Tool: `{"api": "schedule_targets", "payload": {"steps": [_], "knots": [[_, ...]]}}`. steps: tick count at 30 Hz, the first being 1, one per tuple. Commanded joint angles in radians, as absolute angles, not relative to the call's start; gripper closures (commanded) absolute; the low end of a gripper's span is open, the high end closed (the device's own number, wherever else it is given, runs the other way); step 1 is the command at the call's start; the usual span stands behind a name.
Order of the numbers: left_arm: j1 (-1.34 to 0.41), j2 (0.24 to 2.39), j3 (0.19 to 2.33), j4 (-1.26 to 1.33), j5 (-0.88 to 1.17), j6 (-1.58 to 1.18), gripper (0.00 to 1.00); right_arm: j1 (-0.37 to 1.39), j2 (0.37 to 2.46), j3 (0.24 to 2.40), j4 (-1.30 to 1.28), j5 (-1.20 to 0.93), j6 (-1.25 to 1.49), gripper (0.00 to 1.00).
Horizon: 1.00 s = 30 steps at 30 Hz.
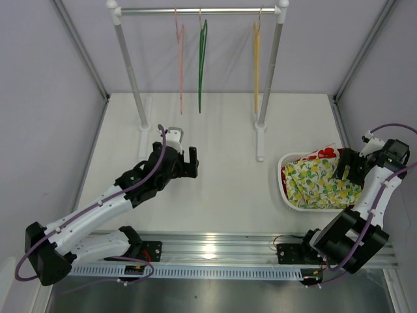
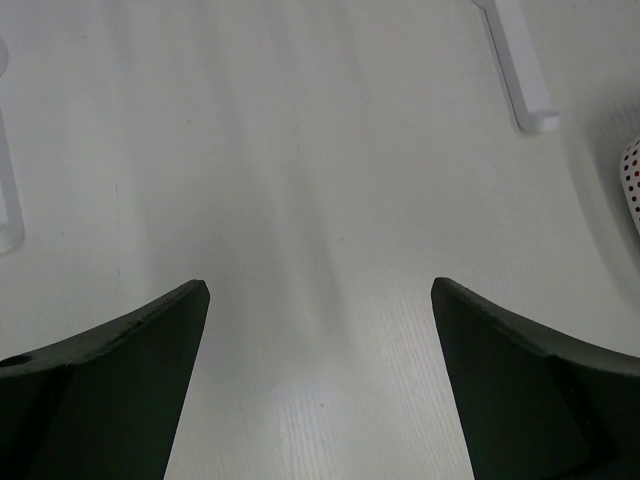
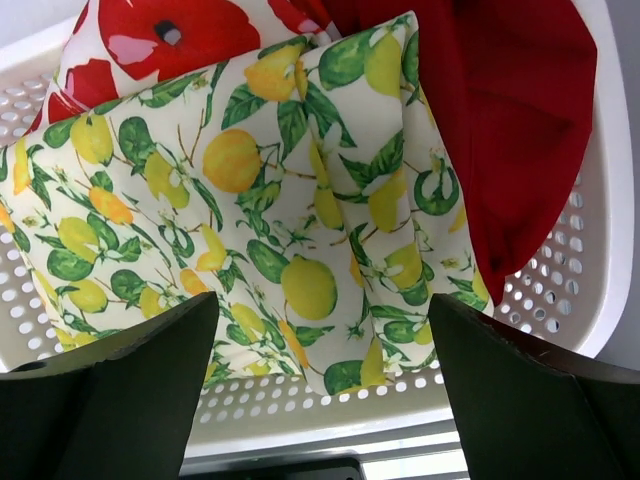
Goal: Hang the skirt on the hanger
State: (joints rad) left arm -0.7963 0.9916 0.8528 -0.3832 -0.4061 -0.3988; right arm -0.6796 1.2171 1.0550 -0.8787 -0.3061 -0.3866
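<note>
The lemon-print skirt point(image 1: 319, 184) lies folded in a white perforated basket point(image 1: 284, 189) on the right side of the tabletop point(image 1: 221, 163), well apart from the clothes rack point(image 1: 202, 10) at the far end. In the right wrist view the skirt point(image 3: 260, 200) lies on top of the pile. A red poppy-print fabric point(image 3: 170, 40) shows at the far edge beneath it, and a plain red cloth point(image 3: 520, 120) lies beside it, against the basket wall point(image 3: 590, 250).

The right end effector point(image 1: 340, 171) hangs over the basket. In its own camera the right end effector point(image 3: 322, 300) has its two fingers spread wide, with the lemon print showing in the gap between them and nothing gripped (whether the tips touch the cloth cannot be told).

The left end effector point(image 1: 191, 163) sits out over the middle-left of the tabletop, near the rack's left post. Its wrist view shows the left end effector point(image 2: 320, 288) also spread wide and holding nothing, with bare white tabletop point(image 2: 320, 150) below and one foot of the rack point(image 2: 520, 70) at the upper right.

On the rail hang three hangers, all bare: a pink hanger point(image 1: 180, 59), a green hanger point(image 1: 202, 59) just beside it, and a yellow hanger point(image 1: 256, 59) near the right post.
</note>
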Motion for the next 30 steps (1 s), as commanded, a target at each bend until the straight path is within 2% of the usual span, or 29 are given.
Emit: {"api": "schedule_targets", "payload": {"steps": [1, 4, 12, 19, 21, 23, 24, 26, 27, 29, 30], "knots": [[-0.801, 1.0, 0.891, -0.354, -0.393, -0.39, 0.01, -0.692, 1.189, 1.075, -0.911, -0.356, -0.426, 0.09], [-0.801, 1.006, 0.891, -0.354, -0.393, -0.399, 0.01, -0.693, 1.189, 1.072, -0.94, -0.37, -0.434, 0.14], [-0.801, 1.014, 0.887, -0.36, -0.387, -0.416, 0.01, -0.696, 1.166, 1.049, -0.936, -0.38, -0.44, 0.2], [-0.801, 0.997, 0.887, -0.377, -0.397, -0.416, 0.01, -0.696, 1.262, 1.055, -0.965, -0.417, -0.469, 0.46], [-0.801, 0.989, 0.885, -0.38, -0.403, -0.416, 0.01, -0.695, 1.275, 1.057, -0.965, -0.429, -0.477, 0.48], [-0.801, 0.985, 0.885, -0.385, -0.406, -0.416, 0.01, -0.692, 1.278, 1.068, -0.968, -0.433, -0.479, 0.58], [-0.801, 0.983, 0.885, -0.387, -0.41, -0.417, 0.01, -0.684, 1.282, 1.078, -0.974, -0.436, -0.48, 0.71], [-0.801, 0.98, 0.887, -0.385, -0.41, -0.417, 0.01, -0.675, 1.282, 1.132, -1.005, -0.443, -0.48, 0.81], [-0.801, 0.982, 0.888, -0.385, -0.407, -0.419, 0.01, -0.667, 1.282, 1.158, -1.018, -0.452, -0.479, 0.92], [-0.801, 0.982, 0.89, -0.382, -0.405, -0.42, 0.01, -0.632, 1.275, 1.218, -1.058, -0.46, -0.472, 1.0], [-0.801, 0.983, 0.891, -0.38, -0.403, -0.42, 0.01, -0.617, 1.273, 1.285, -1.072, -0.466, -0.466, 1.0]]}}
